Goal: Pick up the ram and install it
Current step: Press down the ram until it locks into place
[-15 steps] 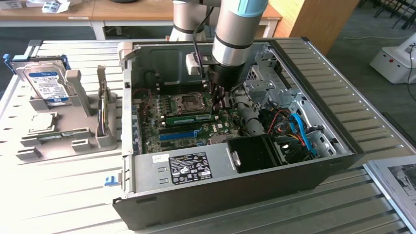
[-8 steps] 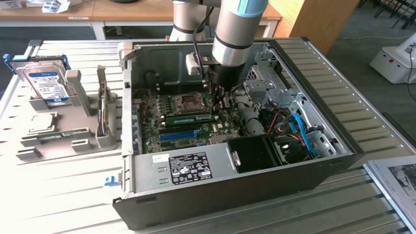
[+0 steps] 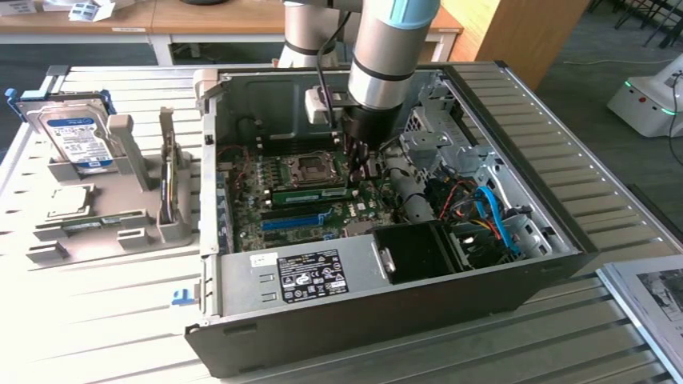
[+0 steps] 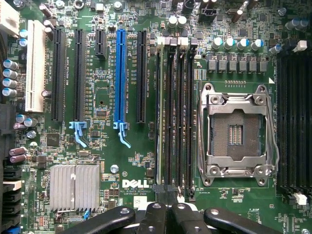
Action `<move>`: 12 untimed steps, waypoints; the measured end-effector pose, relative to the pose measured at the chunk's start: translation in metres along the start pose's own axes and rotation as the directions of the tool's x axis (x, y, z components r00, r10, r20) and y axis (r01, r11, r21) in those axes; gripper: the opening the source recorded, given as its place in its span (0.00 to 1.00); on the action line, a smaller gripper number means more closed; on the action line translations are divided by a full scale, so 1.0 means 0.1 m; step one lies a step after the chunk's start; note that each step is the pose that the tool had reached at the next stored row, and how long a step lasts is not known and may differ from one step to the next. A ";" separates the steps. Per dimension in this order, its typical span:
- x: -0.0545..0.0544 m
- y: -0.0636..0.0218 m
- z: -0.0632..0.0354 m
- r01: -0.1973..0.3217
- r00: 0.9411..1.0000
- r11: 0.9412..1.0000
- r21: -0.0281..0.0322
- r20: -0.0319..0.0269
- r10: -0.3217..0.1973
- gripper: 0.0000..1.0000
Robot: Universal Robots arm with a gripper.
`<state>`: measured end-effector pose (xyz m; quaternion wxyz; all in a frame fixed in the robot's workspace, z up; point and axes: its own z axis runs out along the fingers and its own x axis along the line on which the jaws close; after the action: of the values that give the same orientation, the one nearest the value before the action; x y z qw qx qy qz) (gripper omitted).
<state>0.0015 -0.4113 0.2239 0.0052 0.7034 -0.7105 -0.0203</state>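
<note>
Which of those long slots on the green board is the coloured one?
The bright blue long slot; the long slots either side of it are black.

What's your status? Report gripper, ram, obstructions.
Gripper shut, low inside the open case, over the memory slots. Ram standing in a slot beside the empty processor socket. Nothing seen blocking the slots.

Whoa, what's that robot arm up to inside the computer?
The arm has reached down into an open computer case lying on its side on a table. Its tool, shut, sits just above the motherboard, right by a green ram stick that lies in a slot beside the empty processor socket. Off to the exterior view's left, a grey holder carries a hard drive and other spare parts.
</note>
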 end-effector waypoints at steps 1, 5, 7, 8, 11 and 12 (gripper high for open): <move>0.00 0.000 0.001 0.000 1.000 1.000 0.000 0.000 0.000 0.10; 0.00 0.000 0.003 0.000 1.000 1.000 0.000 0.000 0.000 0.10; 0.00 0.000 0.004 0.000 1.000 1.000 0.000 0.000 0.000 0.10; 0.00 0.000 0.004 0.000 1.000 1.000 0.000 0.000 0.000 0.10; 0.00 0.000 0.005 0.000 1.000 1.000 0.000 0.000 0.000 0.10; 0.00 0.000 0.006 0.000 1.000 1.000 0.000 0.000 0.000 0.10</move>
<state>0.0015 -0.4113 0.2234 0.0052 0.7034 -0.7105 -0.0203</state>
